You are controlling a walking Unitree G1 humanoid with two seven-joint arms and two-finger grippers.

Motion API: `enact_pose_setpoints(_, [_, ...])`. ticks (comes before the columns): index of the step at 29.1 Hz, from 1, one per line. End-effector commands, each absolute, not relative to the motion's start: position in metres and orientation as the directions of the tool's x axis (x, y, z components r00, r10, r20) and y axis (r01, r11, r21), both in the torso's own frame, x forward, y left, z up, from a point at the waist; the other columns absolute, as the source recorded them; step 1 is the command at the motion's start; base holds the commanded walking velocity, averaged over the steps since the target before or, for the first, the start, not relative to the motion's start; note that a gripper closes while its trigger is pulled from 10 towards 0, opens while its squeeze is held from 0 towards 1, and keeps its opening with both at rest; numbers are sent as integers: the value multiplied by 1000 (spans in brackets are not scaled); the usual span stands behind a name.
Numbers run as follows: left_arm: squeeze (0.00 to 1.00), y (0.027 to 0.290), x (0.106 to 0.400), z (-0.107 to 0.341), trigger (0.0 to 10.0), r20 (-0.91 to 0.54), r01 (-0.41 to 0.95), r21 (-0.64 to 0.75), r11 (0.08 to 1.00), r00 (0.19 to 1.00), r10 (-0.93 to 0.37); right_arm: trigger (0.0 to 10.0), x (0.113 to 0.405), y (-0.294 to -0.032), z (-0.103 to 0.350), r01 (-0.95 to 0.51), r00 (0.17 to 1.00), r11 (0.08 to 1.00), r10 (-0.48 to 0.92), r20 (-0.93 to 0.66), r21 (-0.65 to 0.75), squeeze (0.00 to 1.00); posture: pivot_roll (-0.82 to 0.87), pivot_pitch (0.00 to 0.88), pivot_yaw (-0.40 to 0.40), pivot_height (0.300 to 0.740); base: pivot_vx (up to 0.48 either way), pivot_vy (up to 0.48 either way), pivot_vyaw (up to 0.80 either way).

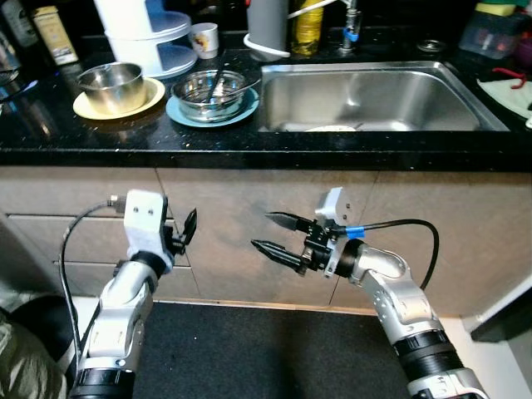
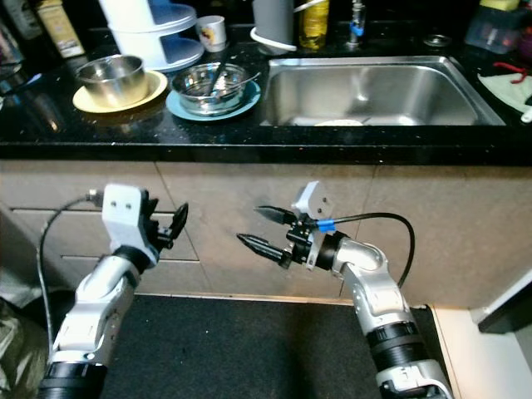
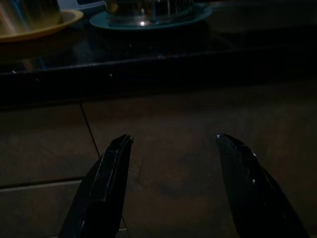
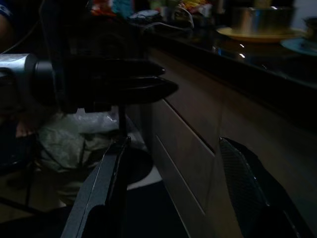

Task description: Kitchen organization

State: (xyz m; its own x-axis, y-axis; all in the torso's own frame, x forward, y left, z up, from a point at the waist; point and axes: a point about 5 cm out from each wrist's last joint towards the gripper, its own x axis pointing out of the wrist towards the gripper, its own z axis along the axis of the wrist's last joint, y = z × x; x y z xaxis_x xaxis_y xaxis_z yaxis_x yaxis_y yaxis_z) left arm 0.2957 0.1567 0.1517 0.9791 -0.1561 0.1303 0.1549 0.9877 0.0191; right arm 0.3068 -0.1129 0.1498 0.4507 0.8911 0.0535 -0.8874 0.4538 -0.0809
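On the black counter a steel bowl [image 1: 112, 83] sits on a yellow plate [image 1: 151, 98]. Beside it a second steel bowl [image 1: 208, 87] holding a utensil sits on a teal plate [image 1: 184, 115]. To their right is the steel sink [image 1: 391, 96], with a pale dish [image 1: 331, 128] at its near edge. Both grippers hang below the counter edge, in front of the cabinet fronts. My left gripper [image 1: 184, 229] is open and empty, and points toward the cabinet [image 3: 173, 137]. My right gripper [image 1: 261, 230] is open and empty, its fingers [image 4: 106, 188] pointing left toward the left gripper.
At the counter's back stand a white stacked container [image 1: 145, 29], a cup [image 1: 204, 38], a grey cylinder [image 1: 268, 23], a yellow bottle [image 1: 307, 29] and the faucet [image 1: 351, 29]. Drawer fronts [image 1: 50, 241] are at the left. A dark mat [image 1: 258, 349] covers the floor.
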Motion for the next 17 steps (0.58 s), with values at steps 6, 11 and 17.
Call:
enact_pose_setpoints(6, [0, 156, 280, 154, 10000, 70, 138, 5, 990, 988, -138, 10000, 310, -102, 165, -867, 485, 490, 871, 75, -86, 0, 26, 0, 20, 740, 392, 0, 310])
enact_pose_setpoints(11, [0, 161, 274, 148, 10000, 31, 119, 14, 993, 992, -119, 10000, 316, -100, 164, -828, 546, 552, 834, 79, -101, 0, 32, 0, 24, 740, 395, 0, 0])
enact_pose_setpoints(17, [0, 171, 271, 138, 10000, -10, 92, 14, 996, 996, -92, 10000, 316, -98, 164, -813, 570, 575, 818, 77, -90, 0, 37, 0, 25, 740, 394, 0, 0])
